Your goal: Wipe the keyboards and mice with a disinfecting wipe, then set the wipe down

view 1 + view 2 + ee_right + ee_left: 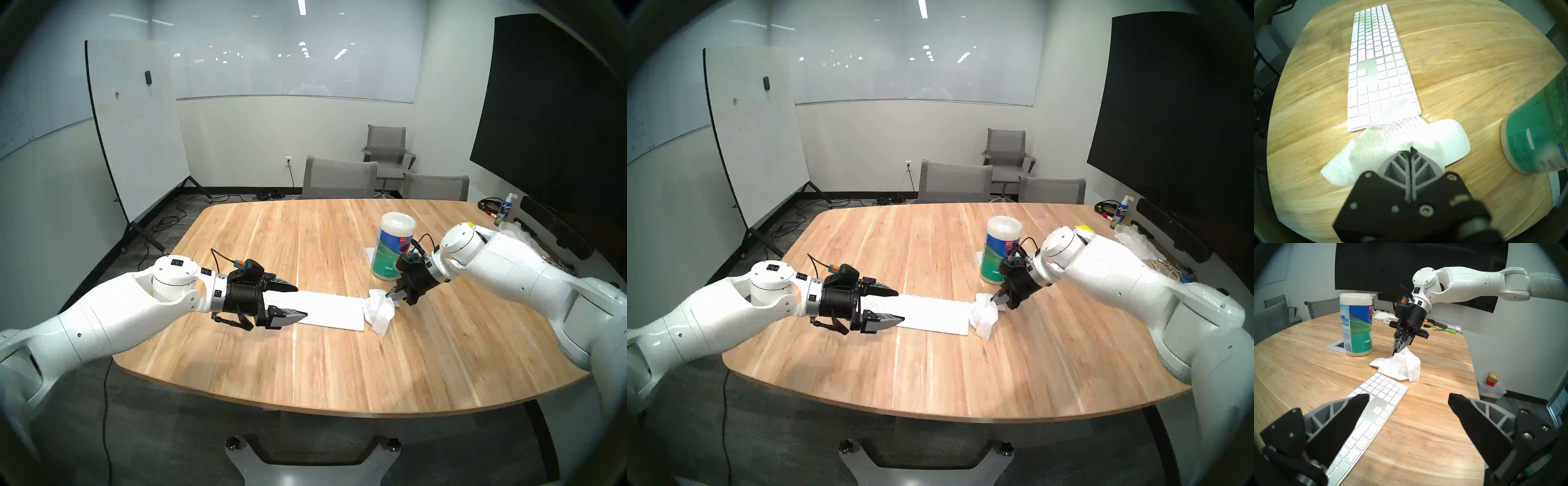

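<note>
The white keyboard (325,310) (1383,390) (1376,67) lies flat across the middle of the wooden table. Just off its right end sits the glossy white mouse (1377,362) (1449,135), partly under the rumpled white wipe (380,310) (1403,366) (1373,144). One corner of the wipe overlaps the keyboard's right end. My right gripper (388,295) (1398,351) (1411,149) points down onto the mouse, shut on the wipe. My left gripper (302,302) (1408,396) hovers open over the keyboard's left end, holding nothing.
A tall wipe canister (393,247) (1357,324) with a green-blue label stands just behind the mouse, on a grey plate. A spray bottle (504,208), cables and small tools clutter the far right edge. Grey chairs (339,180) stand behind the table.
</note>
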`<state>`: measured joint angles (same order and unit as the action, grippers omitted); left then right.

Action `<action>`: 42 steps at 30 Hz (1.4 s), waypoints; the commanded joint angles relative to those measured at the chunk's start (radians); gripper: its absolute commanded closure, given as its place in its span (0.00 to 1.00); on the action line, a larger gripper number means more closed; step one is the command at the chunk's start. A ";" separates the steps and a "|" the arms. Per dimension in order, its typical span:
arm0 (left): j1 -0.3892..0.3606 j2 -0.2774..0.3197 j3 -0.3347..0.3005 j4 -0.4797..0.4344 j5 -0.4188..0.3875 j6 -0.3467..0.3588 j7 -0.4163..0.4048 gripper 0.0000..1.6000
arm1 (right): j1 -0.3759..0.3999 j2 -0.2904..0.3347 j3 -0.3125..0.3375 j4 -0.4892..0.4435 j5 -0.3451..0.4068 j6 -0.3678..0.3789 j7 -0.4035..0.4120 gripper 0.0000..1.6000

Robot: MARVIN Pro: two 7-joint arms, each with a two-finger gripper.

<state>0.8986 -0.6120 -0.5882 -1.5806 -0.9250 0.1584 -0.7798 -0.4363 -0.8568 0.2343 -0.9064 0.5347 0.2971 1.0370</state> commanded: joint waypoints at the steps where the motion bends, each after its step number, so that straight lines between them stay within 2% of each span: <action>1: -0.012 0.000 -0.013 -0.014 -0.005 -0.003 0.000 0.00 | 0.008 -0.028 0.003 0.033 -0.003 -0.010 -0.005 1.00; 8: -0.012 0.000 -0.012 -0.014 -0.005 -0.003 0.000 0.00 | -0.002 -0.045 0.000 0.061 -0.008 -0.023 -0.007 1.00; 14: -0.012 0.000 -0.012 -0.014 -0.005 -0.003 0.000 0.00 | -0.008 -0.038 0.002 0.045 -0.009 -0.017 -0.013 1.00; 31: -0.013 0.000 -0.012 -0.014 -0.005 -0.003 0.000 0.00 | -0.019 -0.083 0.029 0.119 0.008 -0.010 -0.094 1.00; 38: -0.013 0.000 -0.012 -0.014 -0.005 -0.003 0.000 0.00 | -0.017 -0.093 0.035 0.141 0.013 -0.013 -0.093 1.00; 42: -0.013 0.000 -0.012 -0.014 -0.005 -0.003 0.000 0.00 | -0.010 -0.092 0.031 0.149 0.011 -0.015 -0.064 1.00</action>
<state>0.8985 -0.6121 -0.5880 -1.5807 -0.9253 0.1581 -0.7791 -0.4620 -0.9475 0.2651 -0.7667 0.5451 0.2858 0.9451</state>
